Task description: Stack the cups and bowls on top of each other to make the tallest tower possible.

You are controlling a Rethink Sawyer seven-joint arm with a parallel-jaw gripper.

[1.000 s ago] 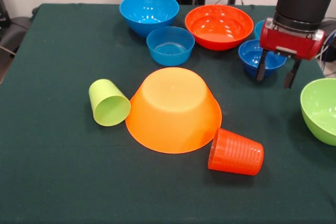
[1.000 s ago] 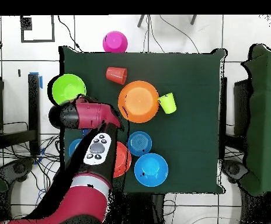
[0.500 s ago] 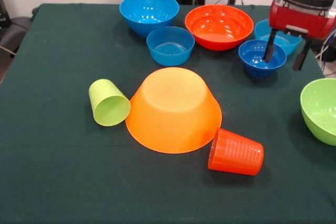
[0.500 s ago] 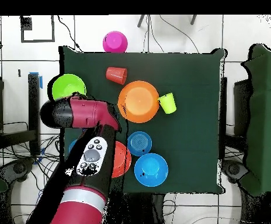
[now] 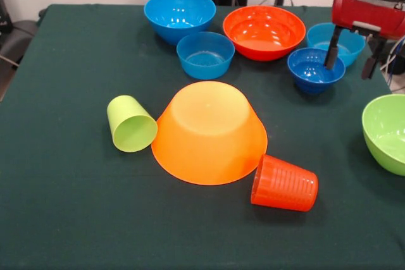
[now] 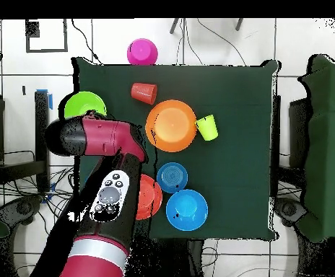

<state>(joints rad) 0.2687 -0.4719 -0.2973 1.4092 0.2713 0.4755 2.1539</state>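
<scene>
The large light-orange bowl [image 5: 209, 131] [image 6: 171, 125] lies upside down mid-table. On their sides lie the lime green cup [image 5: 131, 124] [image 6: 208, 128], touching its left rim, and the ribbed orange cup [image 5: 285, 183] [image 6: 144, 92] at its lower right. Upright at the back stand a medium blue bowl [image 5: 180, 14], a small blue bowl [image 5: 205, 54], a red-orange bowl [image 5: 264, 31] and two more small blue bowls [image 5: 312, 69] [image 5: 336, 36]. A lime-green bowl [image 5: 386, 132] sits at the right edge. My gripper [image 5: 351, 55] hangs open and empty just right of the small blue bowls. In the overhead view the arm hides it.
A pink item [image 6: 142, 52] sits just beyond the table's edge farthest from the robot's base in the overhead view. My red arm [image 6: 98, 138] covers two of the small blue bowls there. The green table [image 5: 69, 207] carries everything else.
My gripper has risen, from beside the dark blue small bowl to higher above the table. No bowl or cup has moved.
</scene>
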